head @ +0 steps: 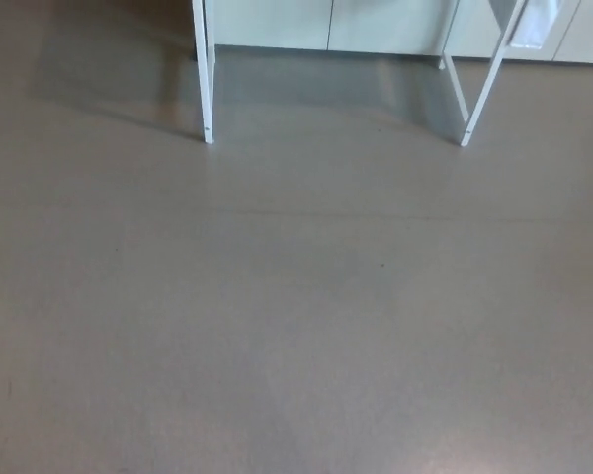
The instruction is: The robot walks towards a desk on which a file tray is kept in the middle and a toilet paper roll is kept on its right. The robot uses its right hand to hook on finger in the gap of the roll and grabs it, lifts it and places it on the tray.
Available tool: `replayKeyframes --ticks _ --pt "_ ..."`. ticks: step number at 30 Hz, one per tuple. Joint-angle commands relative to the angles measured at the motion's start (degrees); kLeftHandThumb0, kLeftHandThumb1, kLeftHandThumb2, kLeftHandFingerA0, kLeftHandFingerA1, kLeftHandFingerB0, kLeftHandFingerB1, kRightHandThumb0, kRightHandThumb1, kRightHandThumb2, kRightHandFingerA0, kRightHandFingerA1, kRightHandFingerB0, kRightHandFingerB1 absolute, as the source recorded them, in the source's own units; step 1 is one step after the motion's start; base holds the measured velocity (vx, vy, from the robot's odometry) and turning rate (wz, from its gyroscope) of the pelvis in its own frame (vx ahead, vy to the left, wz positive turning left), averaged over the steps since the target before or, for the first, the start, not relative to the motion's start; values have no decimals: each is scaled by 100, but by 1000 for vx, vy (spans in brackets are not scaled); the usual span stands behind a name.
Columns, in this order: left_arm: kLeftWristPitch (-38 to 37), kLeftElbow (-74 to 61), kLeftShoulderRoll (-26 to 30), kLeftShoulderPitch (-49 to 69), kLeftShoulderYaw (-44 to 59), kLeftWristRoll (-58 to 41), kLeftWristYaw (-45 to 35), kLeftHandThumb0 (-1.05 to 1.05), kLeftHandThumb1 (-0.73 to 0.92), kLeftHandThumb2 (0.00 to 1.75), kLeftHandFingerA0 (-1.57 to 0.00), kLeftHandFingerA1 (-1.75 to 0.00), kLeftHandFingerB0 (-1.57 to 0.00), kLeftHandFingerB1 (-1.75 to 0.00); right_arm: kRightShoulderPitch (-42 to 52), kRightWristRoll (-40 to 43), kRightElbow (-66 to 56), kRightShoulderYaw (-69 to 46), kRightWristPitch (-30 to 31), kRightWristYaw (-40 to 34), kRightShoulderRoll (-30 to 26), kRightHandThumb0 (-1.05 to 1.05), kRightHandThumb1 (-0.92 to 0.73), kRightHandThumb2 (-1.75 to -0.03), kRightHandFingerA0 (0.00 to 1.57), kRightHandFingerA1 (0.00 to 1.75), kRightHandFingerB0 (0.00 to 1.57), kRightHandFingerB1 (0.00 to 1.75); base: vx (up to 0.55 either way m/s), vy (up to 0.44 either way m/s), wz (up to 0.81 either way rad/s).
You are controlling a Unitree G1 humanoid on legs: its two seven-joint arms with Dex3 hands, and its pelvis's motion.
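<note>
**Status: approach phase.** The head view shows bare grey floor [296,326] over most of the frame.

**Robot hands.** Neither the right robot hand nor the left robot hand is in view. Whether their fingers are spread, pressed together or pinching anything cannot be told. Places relative to either robot hand therefore cannot be given.

**Task items.** The toilet paper roll and the file tray are not visible. Judged from the task, both rest on the worktop, whose surface lies above the top edge of the frame.

**Visible structure.**
- A white upright leg [205,74] stands at upper left, foot on the floor.
- A slanted white leg [482,84] stands at upper right, with a thinner strut [455,89] just beside it meeting the floor at nearly the same spot.
- Pale cabinet fronts [277,22] run along the wall behind the legs.

**Reason for this arrangement.** The legs are probably the worktop's supports. They appear far up the frame because the camera is tilted down at the floor and the robot stands well apart from them.

**Progress.** No grasp step has begun. The next move calls for closing on the legs until the worktop surface and the roll enter the view.
</note>
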Motion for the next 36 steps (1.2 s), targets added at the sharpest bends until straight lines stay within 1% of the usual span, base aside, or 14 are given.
replayKeyframes --ticks 1,7,9,13,14,18,19,20,25,27,29,32,35,36 --pt "-39 32 -8 34 -2 -31 -20 -40 51 108 -1 -49 -1 -49 -23 -45 3 -18 -2 -10 -142 -60 -77 -63 66 51 24 31 268 -62 11" --pt "-37 212 -62 -63 -4 -14 72 -40 47 107 -3 -50 -3 -50 -38 -55 -7 -17 -1 5 -180 -60 -77 -63 66 51 24 31 324 -184 12" --pt "-114 206 -57 -44 -52 44 86 -40 50 108 -2 -49 -2 -49 -51 -53 -11 -9 2 10 -192 -60 -77 -63 66 51 24 31 404 -265 53" --pt "-199 323 -73 -74 -74 41 92 -40 48 107 -3 -50 -3 -50 -96 -58 -19 4 12 28 -223 -60 -77 -63 66 51 24 31 295 -108 -1" --pt "-206 283 -59 -56 -111 84 115 -40 50 109 -2 -49 -2 -50 -96 -58 -19 4 12 28 -223 -60 -77 -63 66 51 24 31 307 -41 -5" --pt "-287 227 -44 -12 -192 131 137 -40 50 109 -2 -49 -2 -49 -112 -60 -24 5 15 37 -241 -60 -77 -63 66 51 24 31 299 51 -17" --pt "-116 189 -73 -29 -129 52 172 -40 49 107 -3 -49 -3 -49 -124 -62 -28 6 18 41 -247 -60 -77 -63 66 51 24 31 337 144 -21" --pt "-94 119 -72 7 -125 40 164 -40 51 108 -2 -49 -2 -49 -129 -62 -30 7 19 43 -250 -60 -77 -63 66 51 24 31 446 153 -23" --pt "-50 62 -103 17 -123 38 228 -40 50 108 -2 -49 -2 -49 -178 -67 -37 20 29 58 -272 -60 -77 -63 66 51 24 31 392 233 -25" --pt "-265 302 -112 -59 -190 117 260 -40 48 108 -4 -50 -4 -50 -206 -75 -39 27 32 66 -287 -60 -77 -63 66 51 24 31 362 158 1" --pt "-304 374 -101 -90 -224 141 277 -41 47 108 -5 -51 -5 -51 -207 -77 -36 26 31 66 -286 -60 -77 -63 66 51 24 31 339 107 4" --pt "-174 361 -118 -114 -173 53 257 -40 48 107 -4 -50 -4 -50 -234 -86 -35 30 35 73 -291 -60 -77 -63 66 51 24 31 356 29 12" --pt "-196 312 -118 -84 -192 81 312 -40 48 107 -4 -50 -4 -50 -234 -90 -35 27 34 74 -290 -60 -77 -63 66 51 24 31 347 -80 23" --pt "-10 286 -133 -101 -81 -71 192 -40 47 106 -4 -50 -4 -50 -234 -91 -34 26 34 74 -290 -60 -77 -63 66 51 24 31 506 -161 32"
